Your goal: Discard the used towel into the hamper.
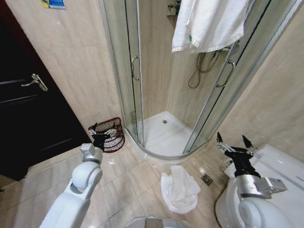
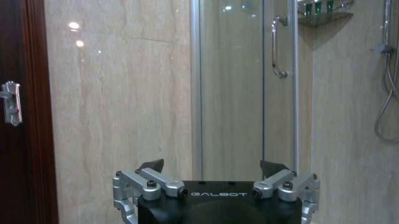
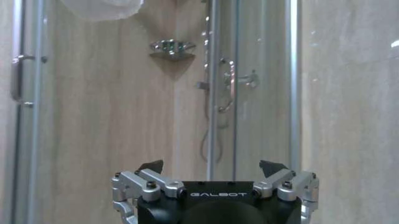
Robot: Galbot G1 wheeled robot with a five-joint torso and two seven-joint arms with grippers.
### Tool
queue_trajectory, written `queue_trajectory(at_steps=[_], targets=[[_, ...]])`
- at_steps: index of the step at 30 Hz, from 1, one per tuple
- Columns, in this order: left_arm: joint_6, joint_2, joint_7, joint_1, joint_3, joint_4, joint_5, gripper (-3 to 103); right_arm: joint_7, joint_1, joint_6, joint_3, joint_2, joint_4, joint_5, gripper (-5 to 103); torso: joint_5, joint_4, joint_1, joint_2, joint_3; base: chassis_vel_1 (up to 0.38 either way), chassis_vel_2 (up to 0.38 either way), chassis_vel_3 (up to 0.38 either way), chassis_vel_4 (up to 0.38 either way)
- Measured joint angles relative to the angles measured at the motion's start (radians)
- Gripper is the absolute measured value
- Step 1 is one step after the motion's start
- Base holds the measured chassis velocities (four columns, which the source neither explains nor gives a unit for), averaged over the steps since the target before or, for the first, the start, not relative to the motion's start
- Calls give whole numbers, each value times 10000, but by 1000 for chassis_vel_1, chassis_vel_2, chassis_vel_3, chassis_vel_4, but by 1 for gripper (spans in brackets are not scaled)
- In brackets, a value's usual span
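The used towel [image 1: 179,190] is white and lies crumpled on the tiled floor in front of the shower, between my two arms. The hamper [image 1: 113,134], a small reddish-brown wire basket, stands against the wall beside the shower door, to the left. My left gripper [image 1: 103,134] is raised in front of the hamper's rim, open and holding nothing [image 2: 212,167]. On the right, my right gripper [image 1: 232,138] is held up above the floor, to the right of the towel, open and holding nothing [image 3: 212,166].
A glass corner shower enclosure [image 1: 161,118] stands ahead, and a second white towel [image 1: 209,23] hangs over its door. A dark wooden door [image 1: 28,118] is at the left. A white toilet [image 1: 280,166] is at the right, with a floor drain [image 1: 206,179] near it.
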State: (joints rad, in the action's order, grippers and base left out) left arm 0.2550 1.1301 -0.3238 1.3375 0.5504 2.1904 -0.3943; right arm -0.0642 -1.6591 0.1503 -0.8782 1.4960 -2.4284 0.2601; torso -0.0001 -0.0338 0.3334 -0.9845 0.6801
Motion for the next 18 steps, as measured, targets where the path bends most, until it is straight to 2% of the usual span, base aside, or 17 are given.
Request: queue_trajectory(at_steps=[3,6,7,9,11,15,18], targets=[[1,138,3,-47,-72,-95,151,100,-270,-134,-64,42,-196,67,52,100,0,0,51,-117,69,0,0,0,0],[6,721,17,-122,-132,-206,649,100,-342,-152,-91,36,-691,134,309,100,3,2,133,-302,171,0,0,0,0],[6,721,17,-122,-132,-206,649,100,-342,-152,-91,36,-691,134,309,100,3,2,133,-302,171,0,0,0,0],[32,1241,23,10,-257,-204,826,100,-257,64,-92,12,-894,207,460,100,0,-1,193,-422,232,0,0,0,0],[-5,1696,25,275,-331,-158,1120,100,-198,256,-122,82,-834,290,492,100,0,-2,250,-546,301,0,0,0,0],[-116,2049,33,520,-306,-86,1418,100,-181,333,-168,296,-658,322,482,100,2,-1,307,-683,381,0,0,0,0],[-201,2439,1,647,-57,-41,1881,100,-121,377,-203,890,-521,344,400,100,1,0,406,-910,504,0,0,0,0]])
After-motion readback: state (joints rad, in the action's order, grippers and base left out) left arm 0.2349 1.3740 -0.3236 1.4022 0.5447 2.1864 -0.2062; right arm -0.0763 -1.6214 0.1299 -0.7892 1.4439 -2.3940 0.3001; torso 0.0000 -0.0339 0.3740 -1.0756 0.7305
